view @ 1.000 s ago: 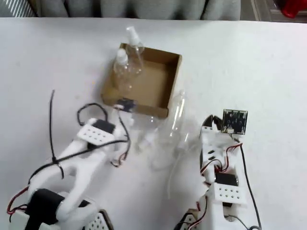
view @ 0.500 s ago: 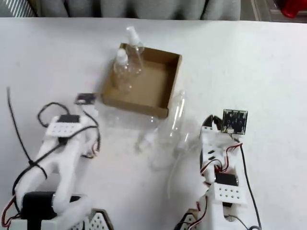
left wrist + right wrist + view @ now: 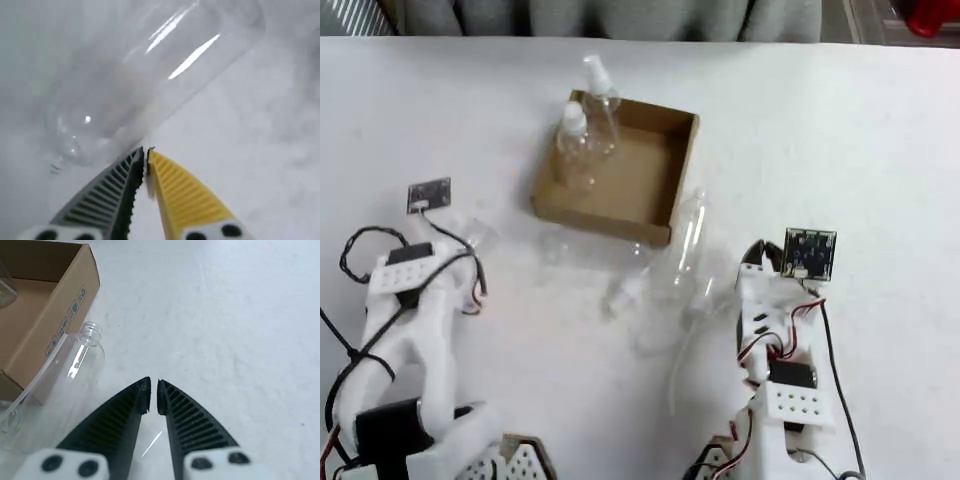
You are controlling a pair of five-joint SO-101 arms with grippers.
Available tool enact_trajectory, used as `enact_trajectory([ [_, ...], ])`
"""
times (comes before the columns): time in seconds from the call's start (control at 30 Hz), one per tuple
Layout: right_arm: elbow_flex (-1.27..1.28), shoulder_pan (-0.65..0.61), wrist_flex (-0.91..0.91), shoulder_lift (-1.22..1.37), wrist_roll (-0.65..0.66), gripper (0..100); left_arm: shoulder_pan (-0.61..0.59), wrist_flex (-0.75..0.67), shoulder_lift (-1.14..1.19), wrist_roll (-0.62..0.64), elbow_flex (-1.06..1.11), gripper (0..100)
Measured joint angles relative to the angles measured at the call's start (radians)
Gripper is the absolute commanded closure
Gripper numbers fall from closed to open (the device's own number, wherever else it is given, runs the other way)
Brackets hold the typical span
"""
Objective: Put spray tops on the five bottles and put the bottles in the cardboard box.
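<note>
**Two bottles boxed, both end effectors closed**

High view: The cardboard box is seen near the middle of the counter, well away from every edge. Two bottles with spray tops are stood upright in its far left corner, and brown floor is exposed across the rest of the box. An uncapped bottle is laid on the counter against the box's near right corner. The left arm is placed well apart from the box on its left. The right arm is placed near the box's right corner. A wide stretch of white counter is seen to the right of the box and beyond it.

Left wrist view: The left end effector is shown closed, grey and yellow fingers pressed together on nothing. A clear bottle is laid on its side just past the tips; contact cannot be told.

Right wrist view: The right end effector is shown closed to a thin slit, nothing held. The uncapped bottle is laid along the box's outer wall, and a thin tube is draped across it. White counter is spread out on the other side.
</note>
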Motion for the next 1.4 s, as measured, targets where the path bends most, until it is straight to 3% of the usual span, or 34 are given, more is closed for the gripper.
enact_trajectory([
  [0.23,0.0,0.0,0.0,0.0,0.0,98.1,-0.017,0.0,0.0,0.023,-0.057,98],
  [0.53,0.0,0.0,0.0,0.0,0.0,98.1,-0.153,-0.008,0.0,0.081,-0.094,98],
  [0.93,0.0,0.0,0.0,0.0,0.0,98.1,-0.222,-0.422,0.0,0.178,0.071,98],
  [1.33,0.0,0.0,0.0,0.0,0.0,98.1,-0.222,-0.456,0.0,0.408,0.064,97],
  [1.4,0.0,0.0,0.0,0.0,0.0,98.1,-0.222,-0.456,0.002,0.457,0.037,93],
])
